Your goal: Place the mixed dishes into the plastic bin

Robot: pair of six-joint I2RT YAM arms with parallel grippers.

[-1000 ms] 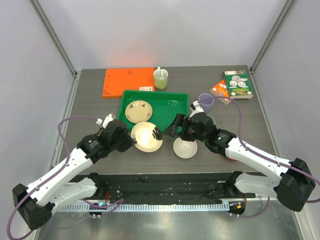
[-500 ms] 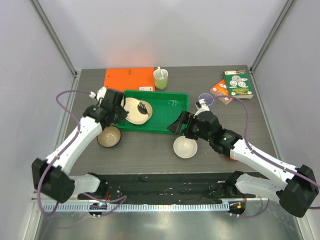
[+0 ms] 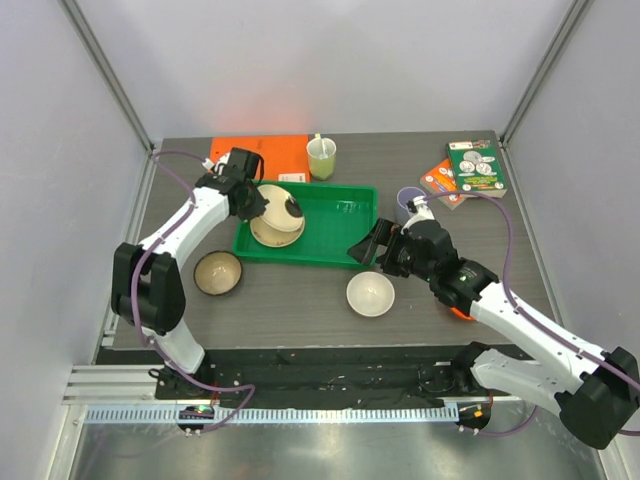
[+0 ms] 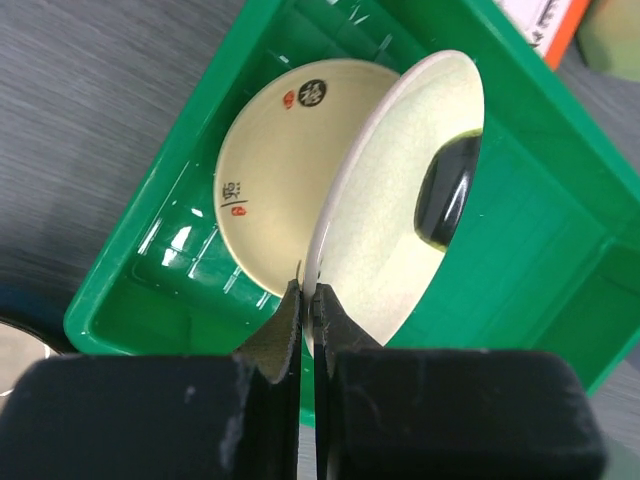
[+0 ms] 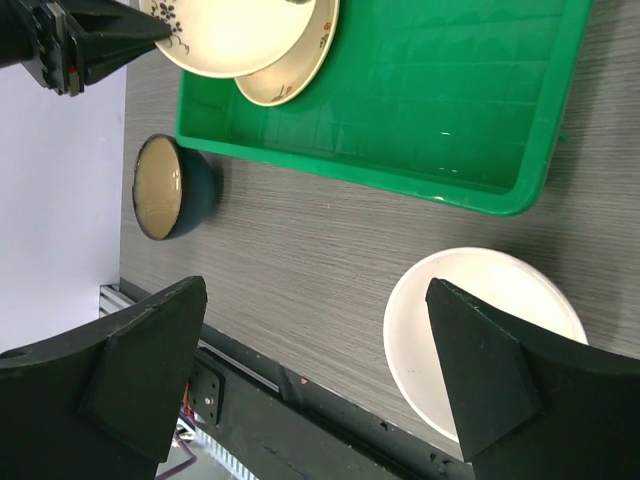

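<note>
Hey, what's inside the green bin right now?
One cream plate lies flat at the left end of the green bin. The left gripper holds a second plate tilted over it, hiding part of the flat plate.

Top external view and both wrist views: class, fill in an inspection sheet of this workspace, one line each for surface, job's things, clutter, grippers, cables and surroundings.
Surface: dark grey wood-grain table; no spills seen.
Job's things: shallow green plastic bin holds one cream plate lying flat; second cream plate held tilted over it; brown bowl, white bowl and lavender cup stand on the table outside the bin.
Clutter: orange flat board, yellow-green cup with spoon, printed card packs at the far right.
Grippers: left gripper shut on the second plate's rim; right gripper open over the table, near the white bowl.
Cables: purple cables loop along both arms.
Surroundings: pale grey walls, metal frame posts.
</note>
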